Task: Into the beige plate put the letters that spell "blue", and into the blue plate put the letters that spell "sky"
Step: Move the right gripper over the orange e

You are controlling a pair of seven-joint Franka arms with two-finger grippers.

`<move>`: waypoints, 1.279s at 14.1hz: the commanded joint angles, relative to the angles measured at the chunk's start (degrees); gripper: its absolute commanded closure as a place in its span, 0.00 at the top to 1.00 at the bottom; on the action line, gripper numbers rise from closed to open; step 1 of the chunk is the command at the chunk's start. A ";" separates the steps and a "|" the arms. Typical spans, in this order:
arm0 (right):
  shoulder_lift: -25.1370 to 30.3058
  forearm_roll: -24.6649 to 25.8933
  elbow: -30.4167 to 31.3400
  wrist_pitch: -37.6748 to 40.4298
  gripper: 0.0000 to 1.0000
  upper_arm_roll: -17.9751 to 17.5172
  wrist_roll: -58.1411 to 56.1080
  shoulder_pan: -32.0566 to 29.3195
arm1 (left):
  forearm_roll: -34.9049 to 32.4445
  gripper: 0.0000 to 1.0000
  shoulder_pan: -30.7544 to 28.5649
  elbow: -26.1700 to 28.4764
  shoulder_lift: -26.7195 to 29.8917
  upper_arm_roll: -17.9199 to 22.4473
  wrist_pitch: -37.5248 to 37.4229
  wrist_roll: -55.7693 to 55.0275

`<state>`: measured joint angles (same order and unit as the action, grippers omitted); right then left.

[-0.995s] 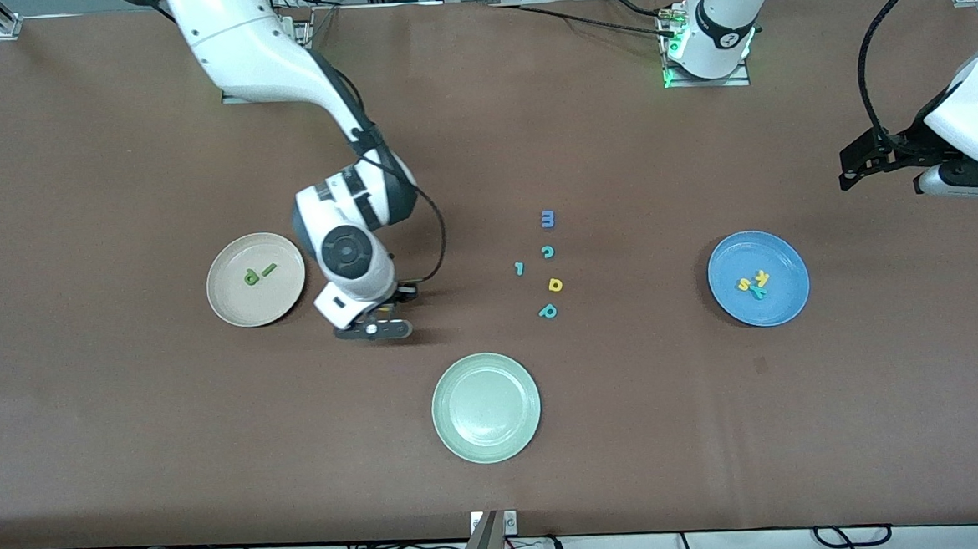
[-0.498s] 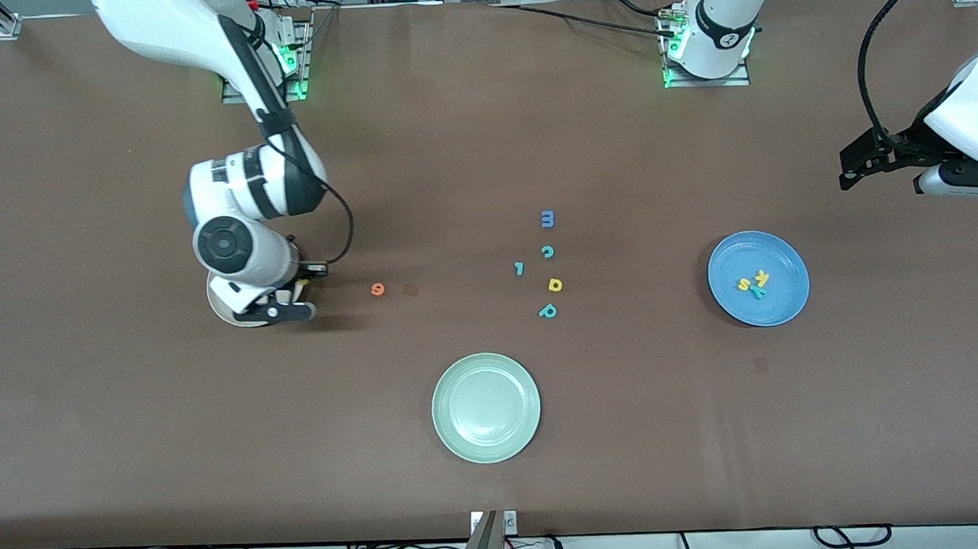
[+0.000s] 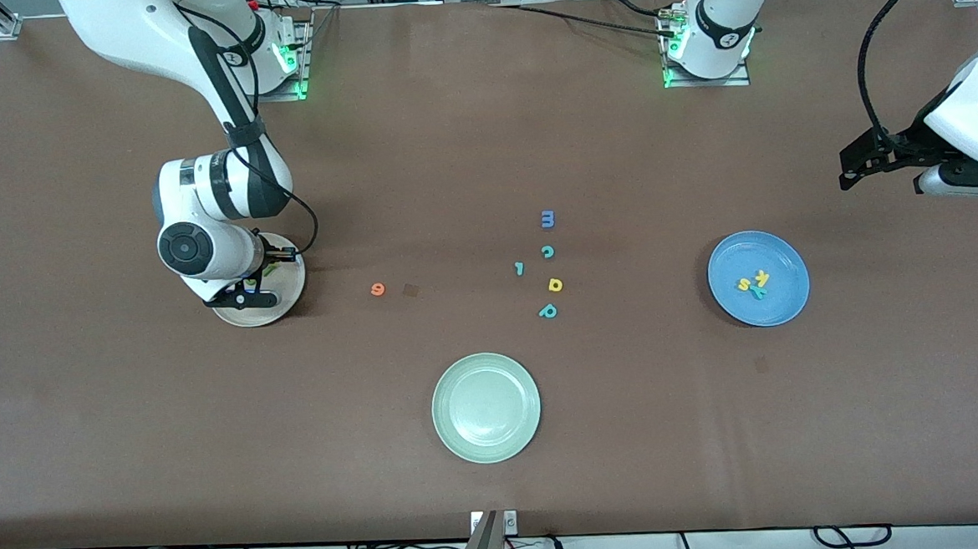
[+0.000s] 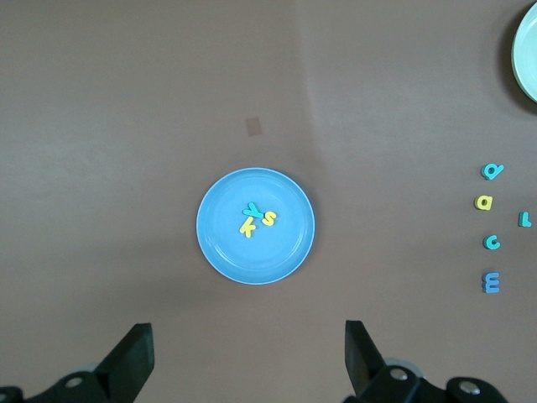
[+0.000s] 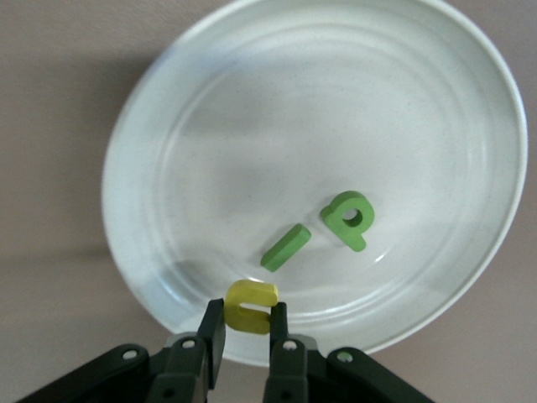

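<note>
Right gripper (image 5: 247, 326) over the beige plate (image 3: 288, 300), dark fingers pinched on the yellow u (image 5: 250, 305), a small matte foam horseshoe held above the plate's shallow, smooth, faintly speckled inner wall. Inside that round plate, the green p (image 5: 351, 220) with its punched loop, and just beside it, apart, the green l (image 5: 285, 248), a plain flat bar. Out on the brown matte table (image 3: 465, 142), the orange e (image 3: 378, 289), a tiny rounded foam piece, lying between the beige plate and the loose cluster of letters. In that cluster, toward the middle of the table: a blue m (image 3: 547, 219) farthest from the front camera, then a teal c (image 3: 547, 252), a small teal hooked bar (image 3: 520, 268), a yellow looped letter (image 3: 555, 284) and a teal looped letter (image 3: 548, 311) nearest. Nearest the front camera of all, a pale green plate (image 3: 486, 407), round, glossy, ringed. Toward the left arm's end, the blue plate (image 4: 255, 225), round, shallow and smooth, carrying the yellow s (image 4: 269, 218), yellow k (image 4: 247, 227) and teal y (image 4: 252, 210) bunched together and touching near its centre. Left gripper (image 4: 247, 357) waiting high above the table near the blue plate, black fingers spread wide, holding nothing.
</note>
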<state>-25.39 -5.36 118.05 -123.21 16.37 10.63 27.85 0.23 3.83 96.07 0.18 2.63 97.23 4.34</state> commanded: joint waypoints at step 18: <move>-13.36 -9.22 -21.28 -3.88 0.74 -3.63 9.94 12.13 | 0.12 1.00 0.39 -2.56 -2.29 -0.08 -0.02 -0.48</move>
<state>-37.60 -11.48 97.70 -127.30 12.79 20.77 40.61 0.23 3.92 95.37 -1.22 2.46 97.68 4.27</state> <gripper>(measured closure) 0.247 0.000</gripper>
